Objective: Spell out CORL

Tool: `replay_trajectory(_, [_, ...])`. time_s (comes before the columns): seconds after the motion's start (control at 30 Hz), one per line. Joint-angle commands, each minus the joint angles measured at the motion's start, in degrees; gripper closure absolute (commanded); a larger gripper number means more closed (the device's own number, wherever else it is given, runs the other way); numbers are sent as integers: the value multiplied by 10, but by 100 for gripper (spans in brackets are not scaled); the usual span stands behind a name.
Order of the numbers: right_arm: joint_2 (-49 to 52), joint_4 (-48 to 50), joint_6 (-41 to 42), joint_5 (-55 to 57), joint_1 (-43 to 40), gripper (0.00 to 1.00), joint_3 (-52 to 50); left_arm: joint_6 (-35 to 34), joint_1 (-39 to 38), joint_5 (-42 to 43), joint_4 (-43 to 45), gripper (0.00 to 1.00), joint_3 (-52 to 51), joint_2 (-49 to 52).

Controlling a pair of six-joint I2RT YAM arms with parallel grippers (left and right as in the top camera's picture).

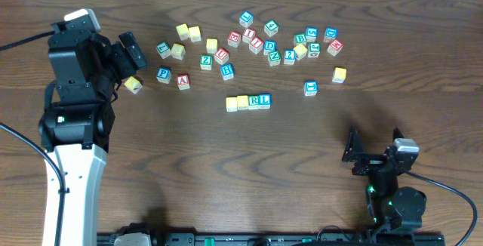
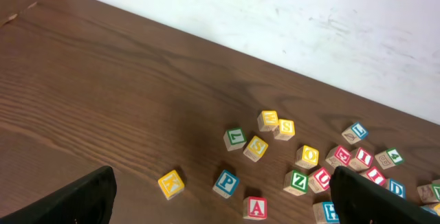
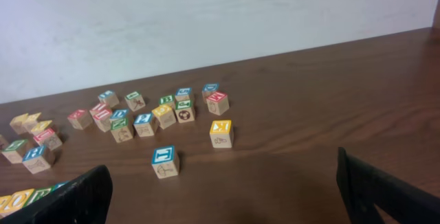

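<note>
I see the dark wooden surface (image 1: 226, 186) filling the overhead view. The left arm (image 1: 72, 125) stands tall at its left edge, and the smaller right arm (image 1: 392, 193) is folded low at the near right. The left tool (image 1: 130, 56) is released: in its wrist view the two fingers (image 2: 75, 200) sit wide apart at the lower corners with nothing between them. The right tool (image 1: 375, 146) is released too, its fingers (image 3: 388, 193) spread to either side of its wrist view and gripping nothing. A scatter of loose letter blocks (image 1: 256, 42) runs across the far half of the surface. On the near side of that scatter, about mid-surface, lies the row of four blocks (image 1: 248, 102), touching side by side. The two on the left have yellow tops whose letters I cannot read from above; then come the R block (image 1: 254, 101) and the L block (image 1: 265, 100). Both tools are well apart from the row. A single yellow block (image 1: 133, 85) sits just beside the left tool, with a blue P block (image 1: 164, 74) and a red A block (image 1: 183, 81) near it.
</note>
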Motion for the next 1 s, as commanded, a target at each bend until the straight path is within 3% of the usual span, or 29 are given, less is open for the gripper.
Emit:
replay_trajectory(0.0, [-5,2,-4,-4,-10,1,-3,3,2,-3,2,2,10,1])
replay_trajectory(0.97, [-5,1,-5,-4,-9,1,-3,3,2,-3,1,2,7,-7])
